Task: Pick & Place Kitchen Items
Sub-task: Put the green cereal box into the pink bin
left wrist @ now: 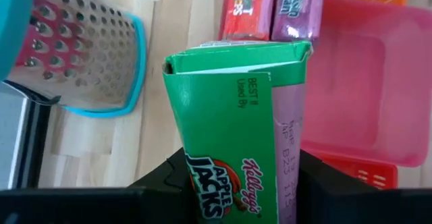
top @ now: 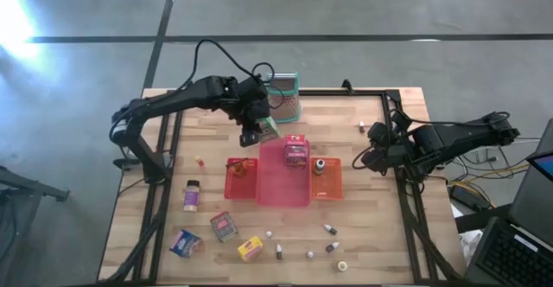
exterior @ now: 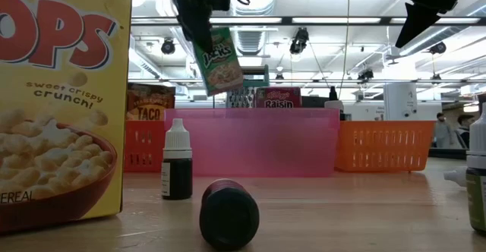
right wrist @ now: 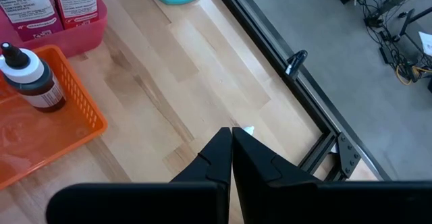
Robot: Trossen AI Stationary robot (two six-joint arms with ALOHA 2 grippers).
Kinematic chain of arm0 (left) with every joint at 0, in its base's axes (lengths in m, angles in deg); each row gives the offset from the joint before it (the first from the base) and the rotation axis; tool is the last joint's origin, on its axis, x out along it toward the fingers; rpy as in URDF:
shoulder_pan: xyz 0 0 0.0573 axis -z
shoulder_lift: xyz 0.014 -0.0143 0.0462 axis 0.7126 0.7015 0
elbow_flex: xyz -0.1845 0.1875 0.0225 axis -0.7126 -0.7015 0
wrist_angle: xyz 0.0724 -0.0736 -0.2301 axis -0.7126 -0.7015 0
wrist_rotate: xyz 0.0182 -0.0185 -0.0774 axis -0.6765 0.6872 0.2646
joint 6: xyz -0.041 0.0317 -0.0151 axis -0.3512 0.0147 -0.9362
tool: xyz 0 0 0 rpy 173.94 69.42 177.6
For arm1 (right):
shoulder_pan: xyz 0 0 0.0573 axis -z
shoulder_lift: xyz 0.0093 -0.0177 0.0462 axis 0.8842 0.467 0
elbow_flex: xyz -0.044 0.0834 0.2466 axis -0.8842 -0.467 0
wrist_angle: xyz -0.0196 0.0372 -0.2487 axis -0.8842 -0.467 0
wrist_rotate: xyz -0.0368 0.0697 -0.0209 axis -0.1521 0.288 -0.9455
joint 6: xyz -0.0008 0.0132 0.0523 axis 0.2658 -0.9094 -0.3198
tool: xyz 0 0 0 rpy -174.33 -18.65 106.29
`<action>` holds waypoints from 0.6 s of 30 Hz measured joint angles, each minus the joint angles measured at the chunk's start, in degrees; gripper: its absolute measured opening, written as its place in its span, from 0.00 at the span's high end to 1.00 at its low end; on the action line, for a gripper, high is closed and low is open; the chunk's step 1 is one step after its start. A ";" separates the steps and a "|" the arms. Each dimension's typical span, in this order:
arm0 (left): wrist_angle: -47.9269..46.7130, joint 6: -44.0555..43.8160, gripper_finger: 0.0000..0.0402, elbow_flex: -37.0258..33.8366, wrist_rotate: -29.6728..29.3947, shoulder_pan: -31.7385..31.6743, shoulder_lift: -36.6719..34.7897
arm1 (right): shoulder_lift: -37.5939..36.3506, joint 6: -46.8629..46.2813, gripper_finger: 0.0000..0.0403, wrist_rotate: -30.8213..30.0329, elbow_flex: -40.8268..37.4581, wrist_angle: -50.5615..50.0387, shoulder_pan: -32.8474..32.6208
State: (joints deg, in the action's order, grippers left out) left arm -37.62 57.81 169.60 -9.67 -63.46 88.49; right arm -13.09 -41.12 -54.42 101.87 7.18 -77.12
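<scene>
My left gripper (top: 252,135) holds a green Apple Jacks box (left wrist: 229,116) in the air just beyond the far left corner of the pink tray (top: 283,188). In the low view the box (exterior: 220,58) hangs tilted above the tray's wall. Two small boxes (top: 295,152), one red and one pink, stand in the tray's far end. A dark bottle (top: 319,166) stands in the orange tray (top: 332,186). My right gripper (right wrist: 231,140) is shut on nothing above the table's right side. My left gripper pinches the green box between its two fingers, one at each side of the box's near end (left wrist: 192,177). The fingers (left wrist: 162,180) slant down from above. The box hangs below them, tilted, lifted clear of the table and the trays.
A teal-rimmed grater (top: 283,97) stands at the far edge, close to the held box. A red tray (top: 232,186) adjoins the pink one. Loose boxes (top: 224,226), a jar (top: 191,194) and small bottles (top: 331,229) lie on the near half of the table.
</scene>
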 joint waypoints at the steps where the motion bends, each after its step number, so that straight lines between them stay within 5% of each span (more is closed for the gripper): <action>1: -0.12 0.02 0.63 -0.06 0.00 0.13 0.47 | 0.00 0.00 0.98 0.01 0.00 0.00 0.00; 18: 0.75 2.61 0.63 0.01 -0.19 1.71 9.17 | 0.00 0.00 0.98 0.01 0.00 0.00 -0.01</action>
State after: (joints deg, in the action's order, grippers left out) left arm -36.87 60.42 169.61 -9.87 -61.75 97.66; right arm -13.09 -41.12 -54.41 101.87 7.18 -77.13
